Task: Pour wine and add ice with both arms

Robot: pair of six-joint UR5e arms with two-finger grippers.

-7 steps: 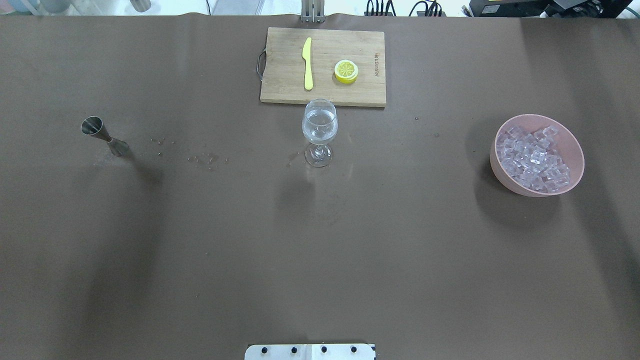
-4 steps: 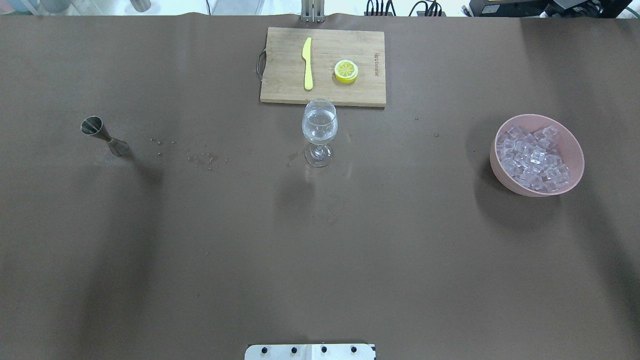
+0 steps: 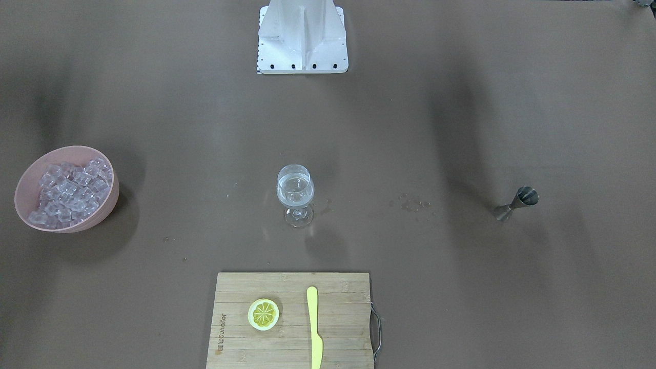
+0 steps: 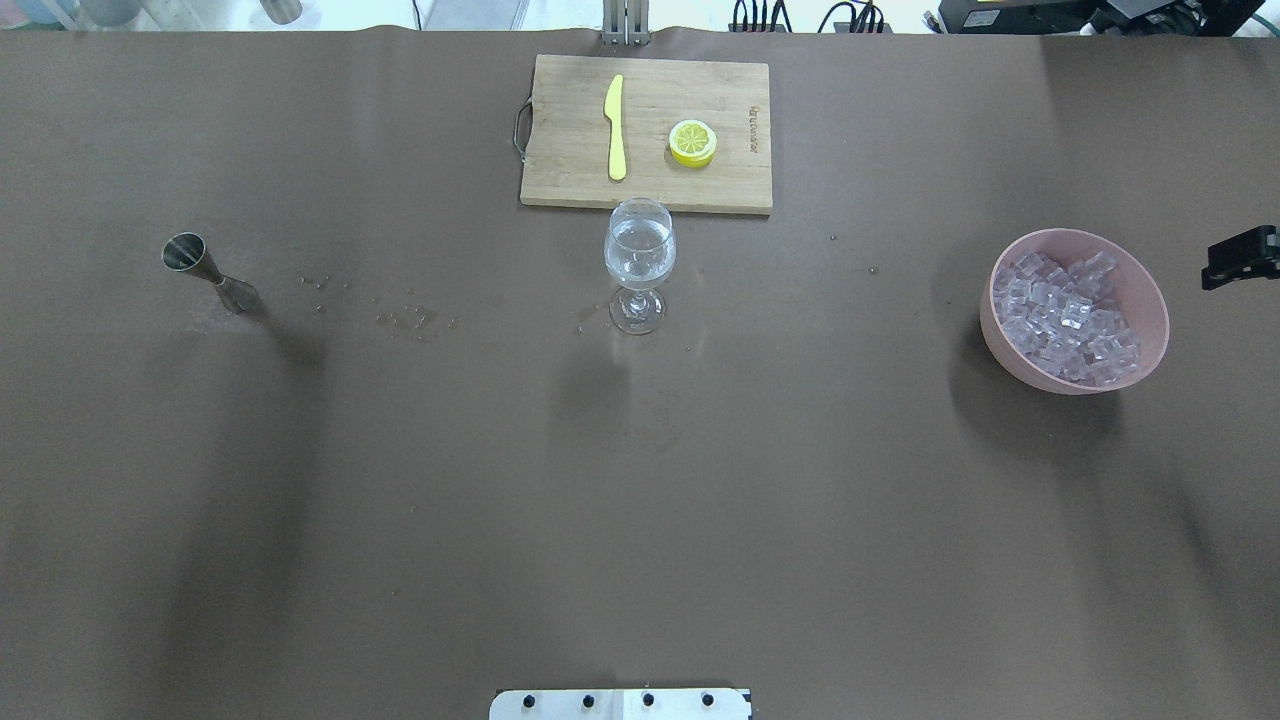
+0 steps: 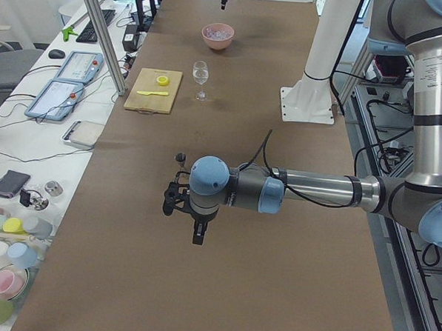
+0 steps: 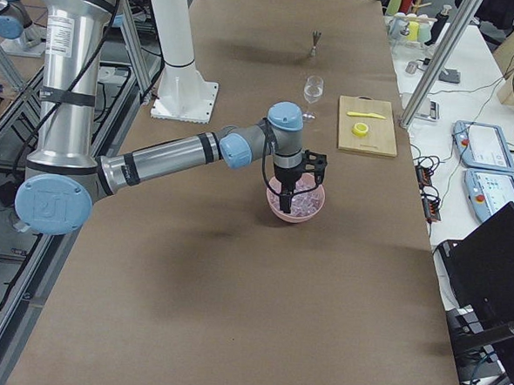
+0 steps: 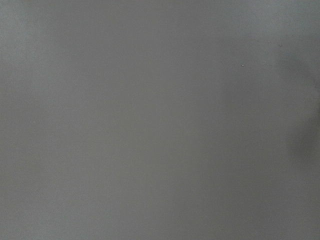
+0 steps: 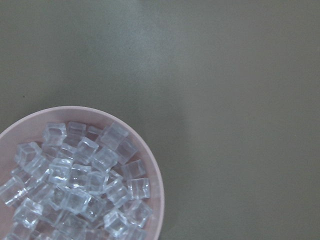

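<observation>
Hovering by the bowl of ice — right gripper, left gripper far off — open or closed, indiscernible.

Brown-covered table, overhead view. Far centre: wooden board, with an upright stemmed glass just in front of it. Left: upright steel jigger, with scattered specks between it and the glass. Right: pink bowl. Near edge: white base.
</observation>
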